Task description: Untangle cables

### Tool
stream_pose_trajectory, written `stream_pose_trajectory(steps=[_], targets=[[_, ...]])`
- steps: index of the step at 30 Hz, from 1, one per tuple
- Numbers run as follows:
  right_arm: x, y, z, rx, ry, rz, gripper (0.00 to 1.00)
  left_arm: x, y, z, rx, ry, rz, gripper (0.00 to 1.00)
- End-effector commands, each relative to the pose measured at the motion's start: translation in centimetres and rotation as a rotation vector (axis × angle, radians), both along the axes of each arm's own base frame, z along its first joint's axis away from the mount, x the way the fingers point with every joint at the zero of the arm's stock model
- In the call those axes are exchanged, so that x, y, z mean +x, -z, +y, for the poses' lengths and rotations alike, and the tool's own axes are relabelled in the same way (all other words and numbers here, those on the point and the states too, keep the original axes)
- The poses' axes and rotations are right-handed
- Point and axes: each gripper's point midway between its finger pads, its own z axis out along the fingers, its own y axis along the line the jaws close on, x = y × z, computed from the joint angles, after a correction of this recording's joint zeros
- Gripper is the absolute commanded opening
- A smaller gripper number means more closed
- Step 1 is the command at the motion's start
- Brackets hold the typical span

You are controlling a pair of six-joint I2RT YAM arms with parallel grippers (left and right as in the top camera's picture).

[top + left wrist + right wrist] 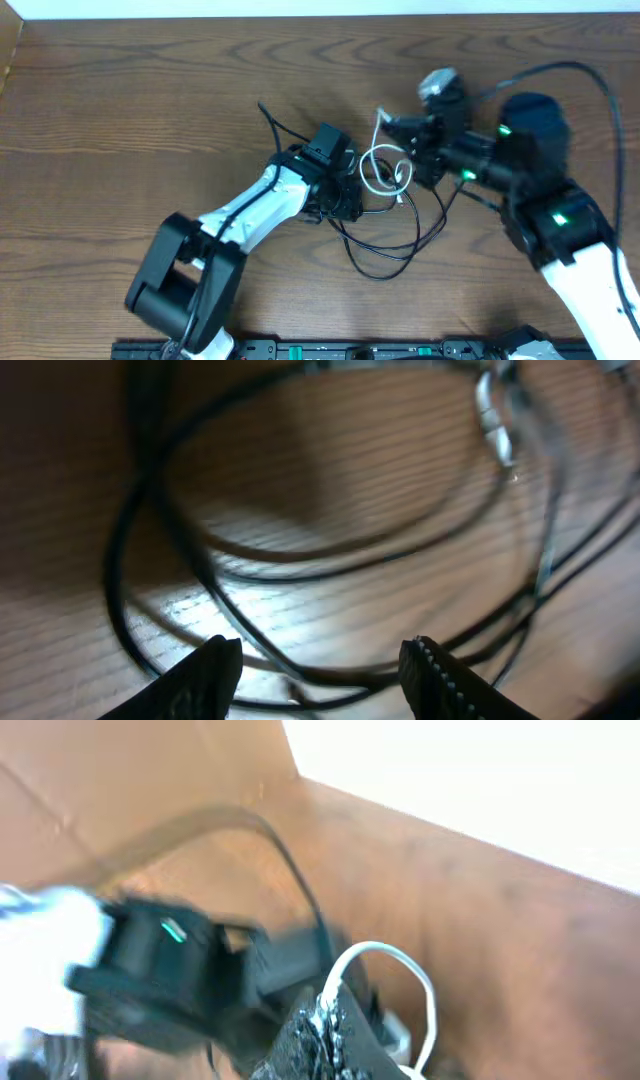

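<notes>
The white cable (386,168) is recorded in small coils between the two claws, just beside the left gripper (352,196) and close in front of the right gripper (402,132). One strand is seen rising from the coil to the right gripper. In the blurred right wrist view a white loop emerges from the tips of the dark fingers (318,1035), which appear pressed together on it; the right claw is therefore recorded as closed on the white cable.

The black cable (385,262) is laid in wide loops on the wooden table (150,100), beneath and ahead of the left gripper. One end runs out toward the right gripper. In the left wrist view the fingers (215,672) are seen standing well apart, with nothing clamped; black strands lie on the table ahead of and between them. The left claw is recorded as open.

A pale plug end (495,425) is noted ahead of the left claw. The two cables overlap just beside it; whether they are interlaced cannot be determined.
</notes>
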Motion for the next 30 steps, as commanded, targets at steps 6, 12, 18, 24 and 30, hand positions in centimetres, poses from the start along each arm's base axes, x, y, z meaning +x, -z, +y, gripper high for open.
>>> stream_pose_trajectory(steps=[6, 12, 18, 24, 30], targets=[[1.6, -9.4, -11.8, 0.112, 0.654, -0.257, 0.01, -0.6, 1.3, 0.5, 0.033, 0.002, 0.034, 0.55], [1.2, -8.9, -18.7, 0.056, 0.978, -0.248, 0.04, -0.7, 1.3, 0.6, 0.035, 0.002, 0.039, 0.55], [0.9, 1.3, -15.9, -0.172, 0.798, 0.098, 0.27, -0.8, 1.5, 1.2, 0.063, -0.003, 0.041, 0.55], [-0.9, 11.8, -13.4, -0.361, 0.612, 0.512, 0.42, 0.6, 1.9, 4.2, 0.144, -0.077, 0.029, 0.56], [-2.0, 20.3, -13.5, -0.52, 0.604, 0.87, 0.46, 0.8, 2.0, 4.9, 0.147, -0.098, 0.038, 0.57]])
